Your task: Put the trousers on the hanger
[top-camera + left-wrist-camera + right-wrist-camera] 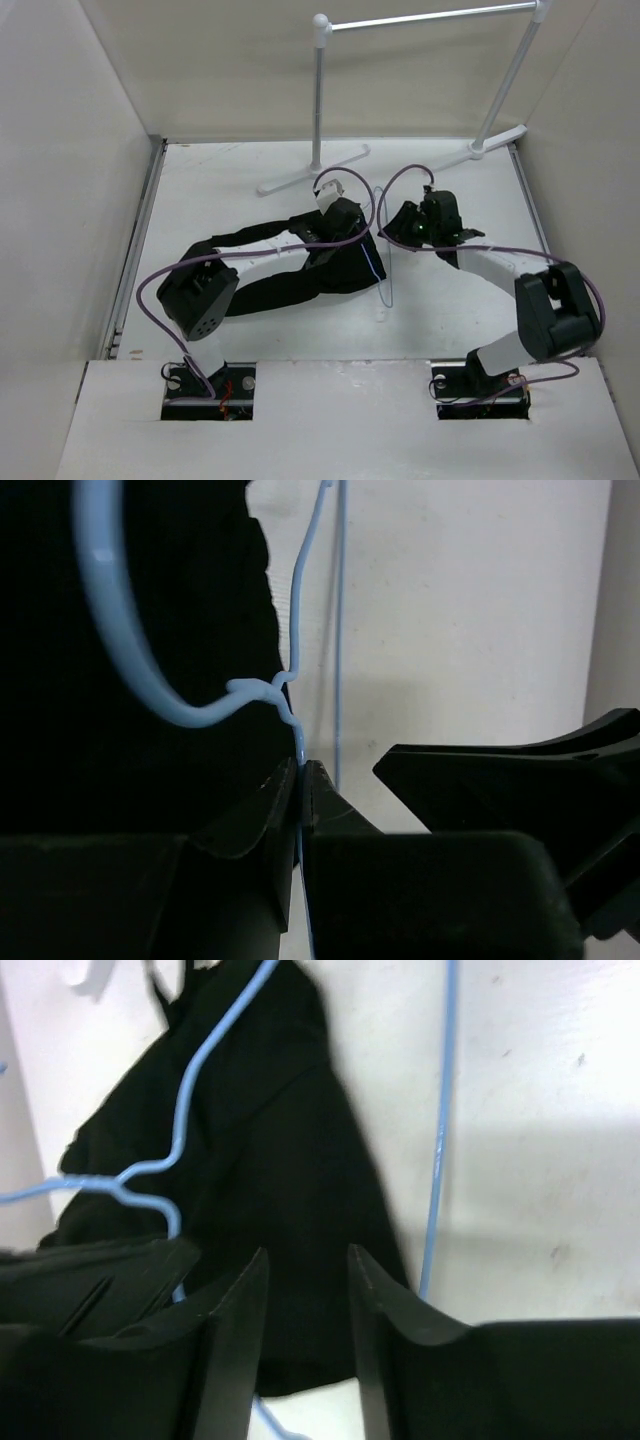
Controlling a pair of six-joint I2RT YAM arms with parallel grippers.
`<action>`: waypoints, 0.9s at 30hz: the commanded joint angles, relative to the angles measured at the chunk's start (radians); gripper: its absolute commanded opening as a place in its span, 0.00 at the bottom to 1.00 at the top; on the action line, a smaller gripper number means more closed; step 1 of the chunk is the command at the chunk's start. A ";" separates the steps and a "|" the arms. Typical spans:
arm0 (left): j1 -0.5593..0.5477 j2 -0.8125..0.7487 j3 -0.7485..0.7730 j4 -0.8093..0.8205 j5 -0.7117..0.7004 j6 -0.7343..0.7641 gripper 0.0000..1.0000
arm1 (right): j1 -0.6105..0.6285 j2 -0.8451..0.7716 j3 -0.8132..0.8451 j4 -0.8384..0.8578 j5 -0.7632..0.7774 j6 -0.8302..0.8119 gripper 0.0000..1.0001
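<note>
The white tubular garment rack [318, 95] stands at the far table edge. On my side of its feet lie the large black soft-fabric trousers [285, 288], with the thin pale-blue wire hanger [380, 270] at their right end. My left gripper [300, 776] pinches the hanger's neck. My right gripper [306, 1280] hovers beside it, narrowly parted. Open white tabletop [220, 190] separates rack and trousers.

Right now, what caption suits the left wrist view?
Left gripper shut on the pale blue hanger just below its hook, black trousers to the left.
</note>
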 commanded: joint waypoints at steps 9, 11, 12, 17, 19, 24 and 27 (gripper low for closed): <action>0.010 0.050 -0.035 0.113 -0.064 -0.039 0.00 | -0.020 0.293 0.091 0.260 -0.078 0.016 0.57; 0.011 0.050 -0.035 0.113 -0.059 -0.039 0.00 | -0.020 0.324 0.105 0.263 -0.107 0.013 0.60; 0.013 0.051 -0.035 0.113 -0.052 -0.039 0.00 | -0.020 0.342 0.112 0.263 -0.124 0.014 0.61; 0.018 0.057 -0.034 0.115 -0.038 -0.037 0.00 | -0.011 0.390 0.102 0.298 -0.200 0.062 0.58; 0.018 0.053 -0.034 0.115 -0.038 -0.034 0.00 | -0.005 0.400 0.096 0.321 -0.230 0.089 0.37; 0.027 0.022 -0.068 0.104 -0.052 -0.020 0.00 | -0.023 0.333 0.054 0.447 -0.243 0.221 0.11; 0.048 -0.002 -0.104 0.092 -0.091 -0.019 0.00 | -0.037 0.261 0.016 0.492 -0.245 0.307 0.10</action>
